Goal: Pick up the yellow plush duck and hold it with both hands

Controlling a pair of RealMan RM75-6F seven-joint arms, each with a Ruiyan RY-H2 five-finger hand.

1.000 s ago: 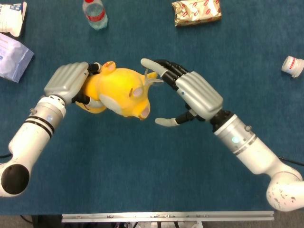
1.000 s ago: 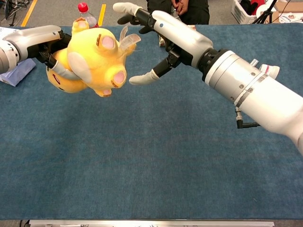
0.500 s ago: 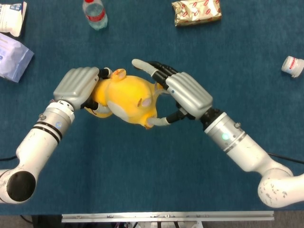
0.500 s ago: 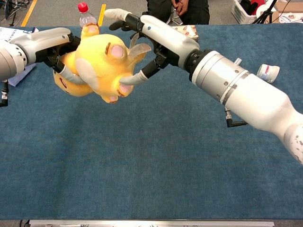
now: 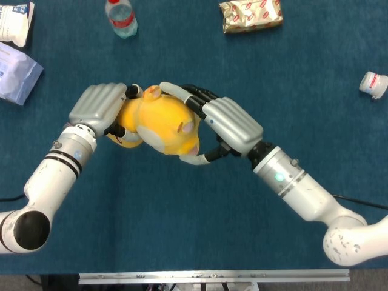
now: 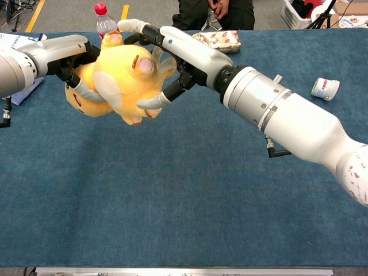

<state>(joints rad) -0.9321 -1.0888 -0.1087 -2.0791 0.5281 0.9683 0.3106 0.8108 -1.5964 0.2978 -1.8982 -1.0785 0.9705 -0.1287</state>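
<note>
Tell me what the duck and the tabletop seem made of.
Duck: soft plush fabric, it seems; matte, fuzzy yellow surface that dents where the right hand grips it. Tabletop: probably a blue felt or carpet-like cover, matte with fine fibrous texture.

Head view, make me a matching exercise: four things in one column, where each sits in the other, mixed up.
Things:
1. yellow plush duck
2. water bottle
3. gold snack packet
4. small white jar

Places:
A. right edge of the table
B. top of the picture, right of centre
C. held between the left hand and the right hand
D. top of the picture, left of centre

Pairs: 1-C, 2-D, 3-B, 4-A
</note>
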